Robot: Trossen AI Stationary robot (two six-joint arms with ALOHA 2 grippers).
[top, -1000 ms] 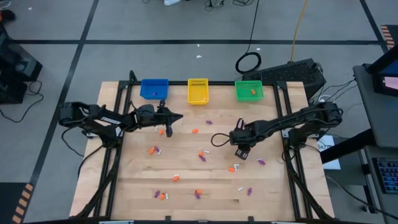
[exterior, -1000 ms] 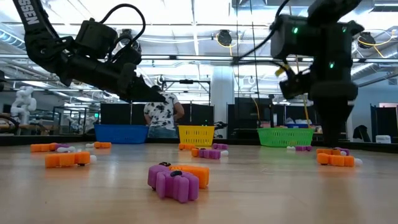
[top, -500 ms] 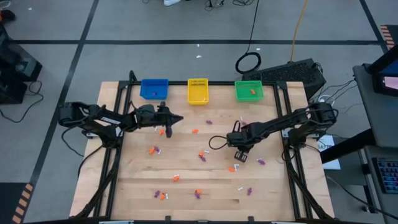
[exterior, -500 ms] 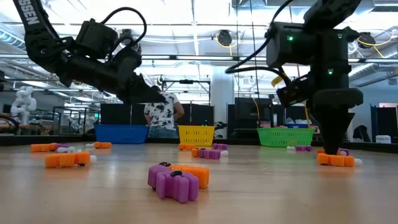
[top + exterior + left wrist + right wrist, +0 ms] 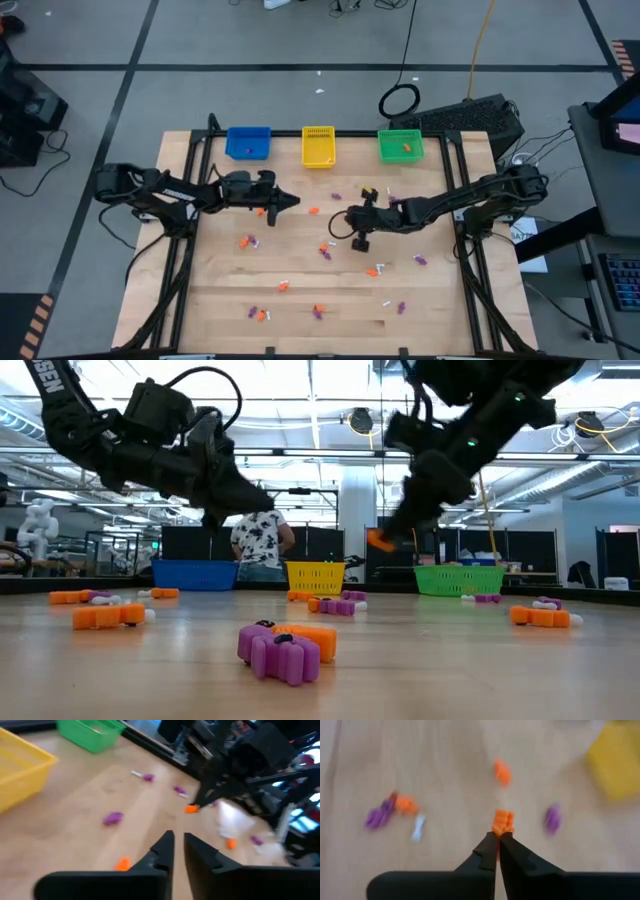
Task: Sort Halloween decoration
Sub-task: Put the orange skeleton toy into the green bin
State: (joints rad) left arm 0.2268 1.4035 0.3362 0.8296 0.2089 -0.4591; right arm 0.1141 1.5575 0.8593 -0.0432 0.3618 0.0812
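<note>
Small orange, purple and white Halloween trinkets lie scattered on the wooden table [image 5: 210,300]. They include an orange one [image 5: 313,211], a purple one [image 5: 336,196] and a purple-and-orange pair [image 5: 285,648]. My right gripper [image 5: 358,238] hangs above the table's middle, shut on an orange trinket [image 5: 503,821]. My left gripper [image 5: 292,202] hovers left of centre. Its fingers [image 5: 178,845] stand a little apart with nothing between them. An orange trinket [image 5: 262,211] lies on the table under it. My right gripper pinches the orange trinket's near end [image 5: 500,832] between its two fingertips. The rest of the trinket sticks out past the tips. The fingers slant down from the table's right. The trinket [image 5: 380,540] is lifted well clear of the table.
Blue [image 5: 248,142], yellow [image 5: 318,146] and green [image 5: 401,146] baskets stand in a row along the far edge. The green one holds an orange piece. A black frame runs along the table's left and right sides. People and racks show in the room behind.
My right gripper stood pointing straight down on an orange trinket right of centre. It has since risen with the trinket, swung toward the table's left and tipped up to a slant. My left gripper has rolled about its own line and edged toward the table's middle.
</note>
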